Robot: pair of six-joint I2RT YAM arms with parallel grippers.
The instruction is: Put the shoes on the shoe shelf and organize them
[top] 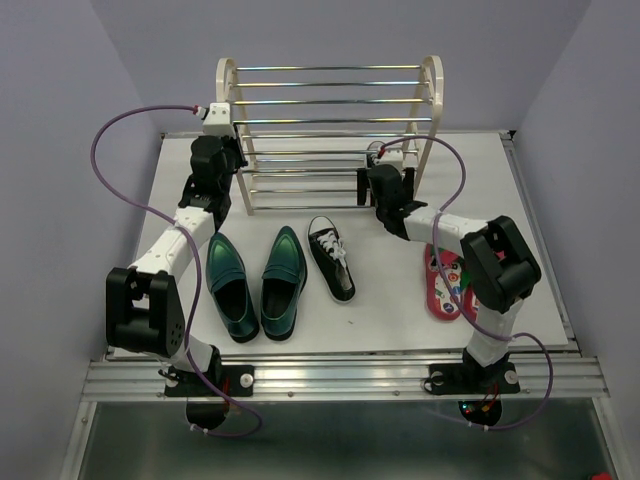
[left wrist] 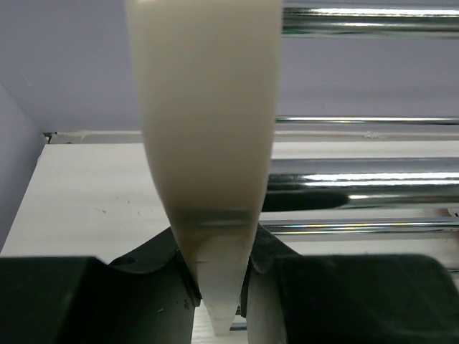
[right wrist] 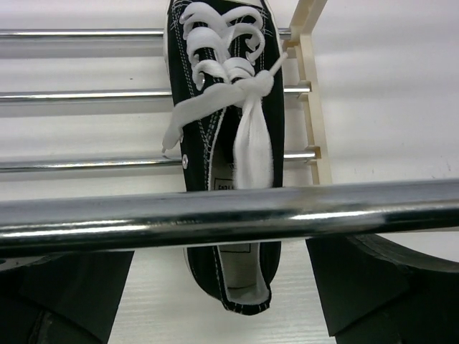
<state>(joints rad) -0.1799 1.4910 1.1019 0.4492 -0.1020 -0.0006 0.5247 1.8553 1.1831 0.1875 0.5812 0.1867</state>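
Right pincer (right wrist: 222, 269) spread, black sneaker (right wrist: 229, 122) between, untouched; left pincer (left wrist: 222, 287) tight on shelf panel (left wrist: 204, 107)

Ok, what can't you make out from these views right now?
Shelved black sneaker: top view, largely hidden by the right gripper. Right wrist, a rod crosses its middle and the toe is cut off by the top edge.
Red flip-flops: top view, the right arm covers most of them.
Shelf's left rod ends: left wrist, the cream side panel held in the left gripper covers them.
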